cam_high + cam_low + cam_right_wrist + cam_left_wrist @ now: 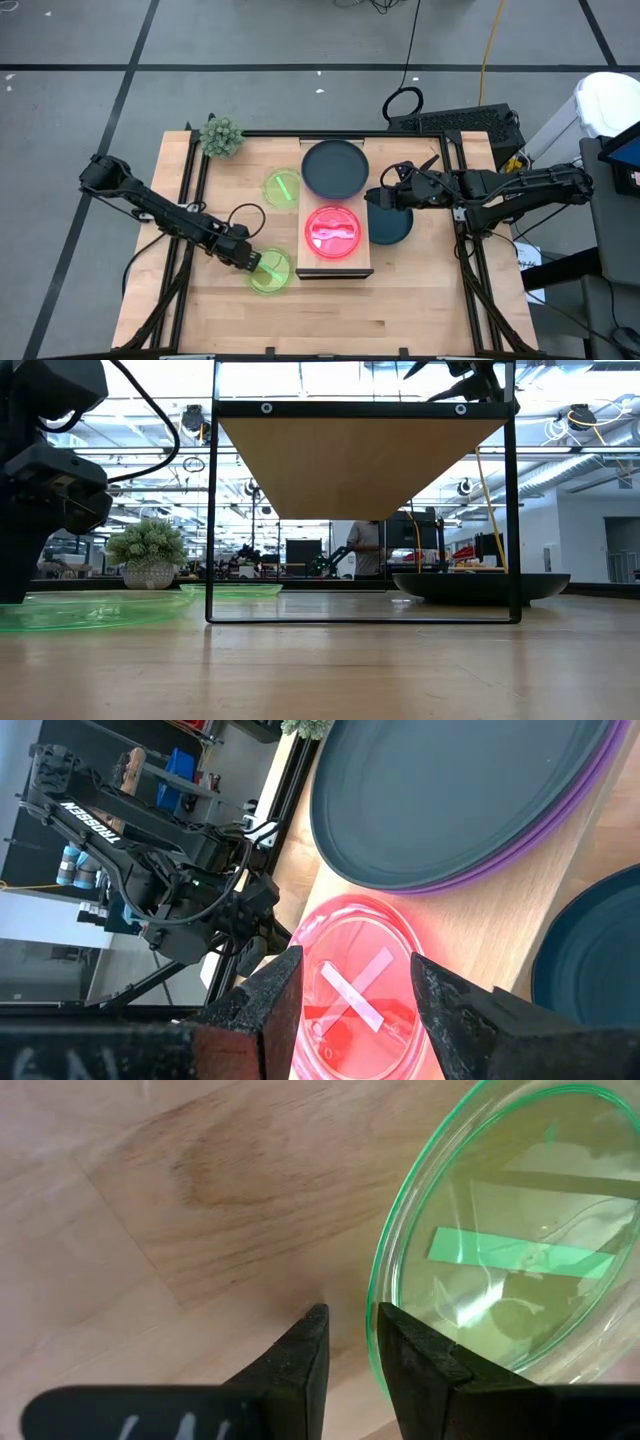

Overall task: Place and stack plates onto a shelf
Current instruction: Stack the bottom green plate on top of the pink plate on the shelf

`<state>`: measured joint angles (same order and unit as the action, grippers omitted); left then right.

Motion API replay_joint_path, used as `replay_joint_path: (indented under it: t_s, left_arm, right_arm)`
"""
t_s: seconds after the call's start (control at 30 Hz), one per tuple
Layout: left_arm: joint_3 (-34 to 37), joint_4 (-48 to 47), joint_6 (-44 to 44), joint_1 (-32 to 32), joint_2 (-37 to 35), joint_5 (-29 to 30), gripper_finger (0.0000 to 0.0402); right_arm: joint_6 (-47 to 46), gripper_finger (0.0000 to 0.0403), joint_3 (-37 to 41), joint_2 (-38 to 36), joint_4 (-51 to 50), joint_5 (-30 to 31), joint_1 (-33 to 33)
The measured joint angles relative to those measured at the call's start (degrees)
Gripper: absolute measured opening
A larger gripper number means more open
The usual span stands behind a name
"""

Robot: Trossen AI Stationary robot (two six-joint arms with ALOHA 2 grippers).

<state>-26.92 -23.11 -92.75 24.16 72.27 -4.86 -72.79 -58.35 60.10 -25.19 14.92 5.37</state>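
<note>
A neon green plate (268,272) lies flat on the table near the shelf's near left corner, and shows in the low view too (90,610). My left gripper (250,261) (352,1320) is low at its left rim, slightly open. One finger (400,1345) is over the rim and the other (312,1342) is outside it on the wood. The shelf (308,205) carries a dark teal plate (335,168) on a purple one (560,830), and a pink plate (333,232). My right gripper (384,197) (355,970) hovers open, high up by the shelf's right edge. My left gripper stands astride the green plate's left rim (372,1305), coming slanting down from the table's left. Bare wood shows between the outer finger and the rim. Whether the inner finger touches the plate I cannot tell. The plate lies flat on the table.
A second green plate (282,188) lies left of the shelf, and a dark teal plate (390,225) lies on the table to its right. A small plant (220,136) stands at the far left corner. The shelf's black frame legs (211,510) stand on the table.
</note>
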Motion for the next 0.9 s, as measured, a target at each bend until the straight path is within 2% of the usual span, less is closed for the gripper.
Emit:
replay_joint_path:
  t_s: [0.47,0.57,0.77,0.9]
  left_arm:
    - [0.07,1.28,-0.97,0.0,0.11,0.5,0.009]
    - [0.07,1.0,-1.05,0.02,0.11,0.59,0.0073]
    - [-0.02,2.3,-1.0,-0.02,0.13,2.61,0.001]
    - [-0.02,3.46,-1.45,-0.02,0.13,3.18,0.0006]
  right_arm:
    - [0.44,0.0169,0.0,0.02,0.02,0.02,0.0]
    - [0.44,0.0169,0.0,0.04,0.02,0.02,0.0]
    - [0.44,0.0169,0.0,0.04,-0.03,0.02,0.0]
    - [0.44,0.0169,0.02,0.04,-0.36,0.02,-0.02]
